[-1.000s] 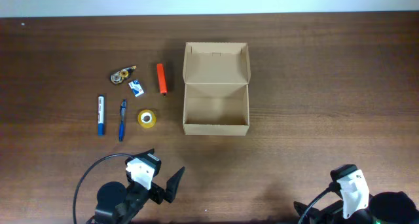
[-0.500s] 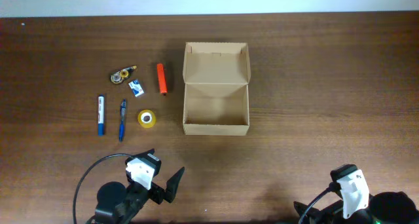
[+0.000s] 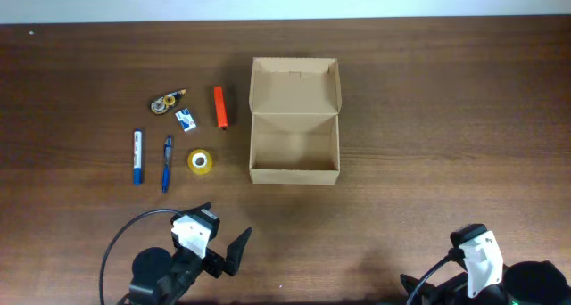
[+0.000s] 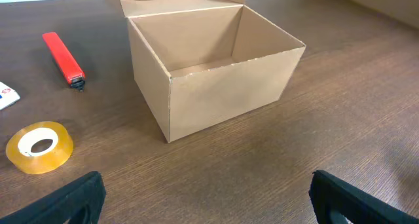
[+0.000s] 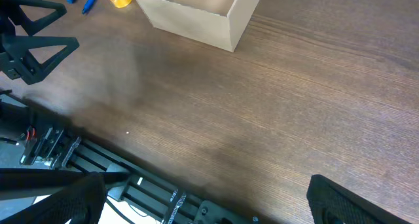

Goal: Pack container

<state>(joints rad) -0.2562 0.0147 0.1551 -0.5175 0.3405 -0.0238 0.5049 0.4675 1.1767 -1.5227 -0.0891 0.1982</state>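
The container (image 3: 294, 171) is a tan cardboard box at the table's middle, open and empty, its flap lid standing back. It also shows in the left wrist view (image 4: 216, 93) and the right wrist view (image 5: 196, 11). Left of it lie an orange marker (image 3: 219, 107), a yellow tape roll (image 3: 201, 161), two blue pens (image 3: 166, 163), a correction tape dispenser (image 3: 166, 102) and a small blue-white item (image 3: 186, 119). My left gripper (image 4: 206, 201) is open and empty at the front left, well short of the box. My right gripper (image 5: 209, 198) is open and empty at the front right.
The table's front edge and the arm mounts with cables (image 5: 52, 145) lie under my right gripper. The left arm's fingers (image 5: 33, 37) show in the right wrist view. A pale wall strip (image 3: 285, 2) runs along the far edge.
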